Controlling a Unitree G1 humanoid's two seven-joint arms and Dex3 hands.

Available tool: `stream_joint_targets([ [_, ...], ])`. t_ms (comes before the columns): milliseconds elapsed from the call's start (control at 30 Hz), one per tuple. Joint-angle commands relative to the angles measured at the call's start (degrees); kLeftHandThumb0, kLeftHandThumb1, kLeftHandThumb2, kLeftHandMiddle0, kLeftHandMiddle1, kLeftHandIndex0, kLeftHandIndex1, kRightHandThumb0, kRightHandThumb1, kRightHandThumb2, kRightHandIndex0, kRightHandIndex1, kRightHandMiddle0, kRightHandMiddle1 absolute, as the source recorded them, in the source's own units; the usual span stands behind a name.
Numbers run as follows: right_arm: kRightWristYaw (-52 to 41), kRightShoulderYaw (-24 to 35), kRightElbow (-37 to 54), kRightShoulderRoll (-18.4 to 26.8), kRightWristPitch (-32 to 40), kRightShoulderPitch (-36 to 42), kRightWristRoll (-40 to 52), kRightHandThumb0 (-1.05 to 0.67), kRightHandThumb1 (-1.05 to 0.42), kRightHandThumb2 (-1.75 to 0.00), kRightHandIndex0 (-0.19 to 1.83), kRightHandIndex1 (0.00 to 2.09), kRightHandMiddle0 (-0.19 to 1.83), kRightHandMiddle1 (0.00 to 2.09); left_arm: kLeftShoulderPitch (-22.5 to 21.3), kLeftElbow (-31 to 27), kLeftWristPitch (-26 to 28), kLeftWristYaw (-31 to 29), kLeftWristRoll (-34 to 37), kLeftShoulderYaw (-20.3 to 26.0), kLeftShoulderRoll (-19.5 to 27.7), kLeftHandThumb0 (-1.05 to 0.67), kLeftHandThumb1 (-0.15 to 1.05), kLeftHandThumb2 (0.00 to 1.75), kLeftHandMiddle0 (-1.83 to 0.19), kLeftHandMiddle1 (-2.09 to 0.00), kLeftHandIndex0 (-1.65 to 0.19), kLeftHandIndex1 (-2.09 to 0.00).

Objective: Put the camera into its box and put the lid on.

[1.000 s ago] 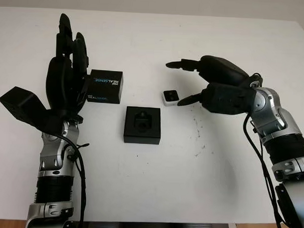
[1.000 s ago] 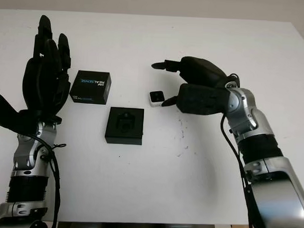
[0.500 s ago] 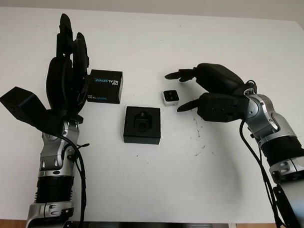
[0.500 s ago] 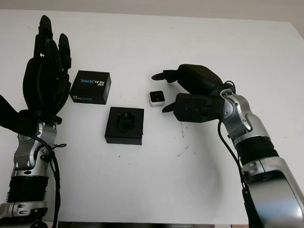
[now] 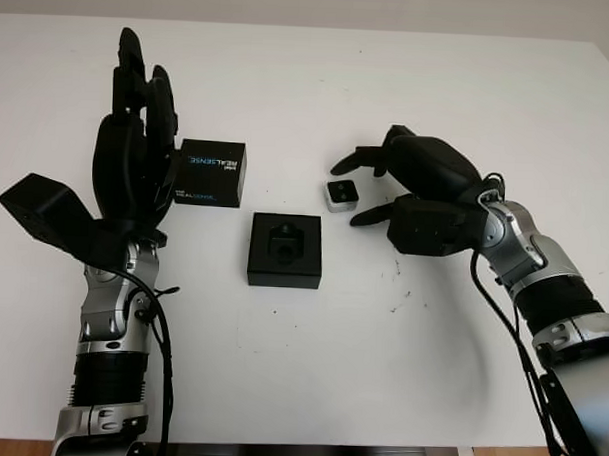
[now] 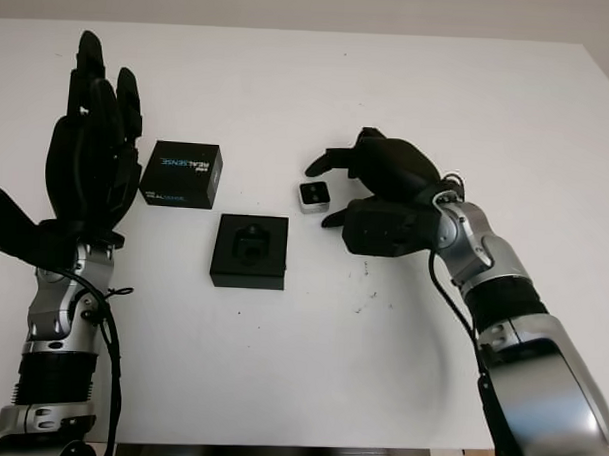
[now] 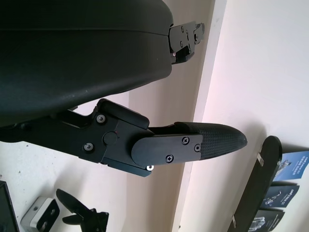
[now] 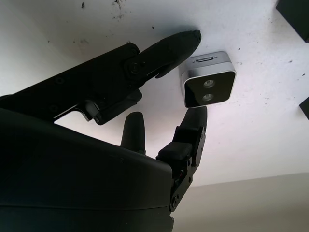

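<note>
So right now my right hand [image 5: 386, 186] is practically on top of the camera [image 5: 341, 194], a small silver module with a dark face, sitting on the white table [image 5: 310, 368] just right of centre in the head view. It lies off the hand's fingertip end, toward the left of the frame. In the right wrist view the camera [image 8: 208, 79] sits in the gap between two fingertips [image 8: 181, 41], one on each side of it and very near. I can't tell if either is actually touching yet. I'd call the hand open with nothing held, fingers bracketing the camera but not clamped.

The camera is slightly wider than it is deep. In the wrist view its twin-lens face looks out toward my wrist cam, and there's a port on one narrow edge.

The open box base [image 5: 285, 249], black with a foam cutout, is just below and left of the camera in the head view, near but apart. The lid [image 5: 209, 172], printed REALSENSE, sits up and left of that, close beside my left hand [image 5: 135, 152].

That left hand is up at the left of the frame, open and holding nothing, well away from the camera. So the right hand is clearly the one for this pick. My guess is the next move is just closing those fingers in, then a short carry down-left to the cutout.
</note>
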State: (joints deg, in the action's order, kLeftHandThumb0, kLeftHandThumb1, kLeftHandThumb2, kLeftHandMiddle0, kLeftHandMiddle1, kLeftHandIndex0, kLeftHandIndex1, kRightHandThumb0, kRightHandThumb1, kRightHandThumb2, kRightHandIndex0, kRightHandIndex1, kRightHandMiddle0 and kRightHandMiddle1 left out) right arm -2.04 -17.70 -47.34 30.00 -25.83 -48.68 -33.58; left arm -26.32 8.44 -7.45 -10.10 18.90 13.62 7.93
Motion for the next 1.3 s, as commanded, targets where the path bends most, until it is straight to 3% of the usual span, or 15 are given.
stream_joint_targets([
  [0,0.6,-0.4,-1.0,-0.3,-0.7,-0.9,-0.1,-0.54,-0.79,-0.06,-0.04,1.93,0.44,0.84,-0.3,-0.7,-0.2,0.0,0.0,-0.1,-0.3,-0.75,1.05,0.46,0.19,0.00,0.19,0.00],
  [100,0.0,-0.5,-1.5,-0.4,-0.2,-0.9,0.0,-0.54,-0.81,-0.06,-0.06,1.78,0.40,0.92,-0.3,-0.7,-0.2,0.2,-0.2,-0.1,-0.2,-0.75,1.05,0.48,0.19,0.00,0.19,0.00],
  [200,-0.4,-0.5,-1.9,-0.4,-0.4,-0.8,0.3,-0.54,-0.82,-0.05,0.03,1.38,0.38,0.98,-0.3,-0.5,-0.2,-0.1,0.0,-0.1,-0.2,-0.74,1.05,0.48,0.19,0.00,0.19,0.00],
  [300,0.2,-0.5,-2.9,-0.5,-1.3,-0.7,0.4,-0.51,-0.84,-0.06,0.09,1.14,0.40,1.05,-0.2,-0.6,-0.2,-0.2,-0.3,-0.2,0.1,-0.75,1.05,0.48,0.19,0.00,0.19,0.00],
  [500,1.8,-0.3,-4.6,-0.8,-2.3,-0.8,0.8,-0.41,-0.91,-0.06,0.14,0.88,0.45,1.30,0.1,-0.9,-0.2,0.2,-0.7,-0.3,-0.1,-0.75,1.05,0.48,0.19,0.00,0.19,0.00],
  [867,0.3,1.3,-7.6,-2.8,-2.1,-0.2,5.2,-0.42,-0.94,-0.06,0.15,0.67,0.38,1.36,0.2,-0.6,-0.6,0.0,-0.9,-0.3,-0.1,-0.73,1.05,0.48,0.19,0.00,0.19,0.00],
  [933,-0.9,1.4,-7.5,-3.0,-1.4,-0.1,5.8,-0.45,-0.93,-0.05,0.14,0.55,0.31,1.23,0.2,-0.4,-0.8,-0.1,-1.0,-0.3,-0.1,-0.73,1.05,0.49,0.19,0.00,0.19,0.00],
  [1067,-3.8,1.4,-6.4,-3.2,-0.1,0.4,6.7,-0.49,-0.89,-0.05,0.18,0.21,0.32,0.70,0.1,0.0,-1.2,-0.2,-1.2,-0.2,-0.2,-0.73,1.05,0.48,0.19,0.00,0.19,0.00],
  [1267,-9.3,1.5,-3.6,-2.0,1.4,-0.2,7.2,-0.52,-0.85,-0.05,0.08,0.05,0.26,0.31,0.1,-0.2,-1.0,0.1,-1.1,-0.2,-0.3,-0.73,1.05,0.46,0.19,0.00,0.19,0.00],
])
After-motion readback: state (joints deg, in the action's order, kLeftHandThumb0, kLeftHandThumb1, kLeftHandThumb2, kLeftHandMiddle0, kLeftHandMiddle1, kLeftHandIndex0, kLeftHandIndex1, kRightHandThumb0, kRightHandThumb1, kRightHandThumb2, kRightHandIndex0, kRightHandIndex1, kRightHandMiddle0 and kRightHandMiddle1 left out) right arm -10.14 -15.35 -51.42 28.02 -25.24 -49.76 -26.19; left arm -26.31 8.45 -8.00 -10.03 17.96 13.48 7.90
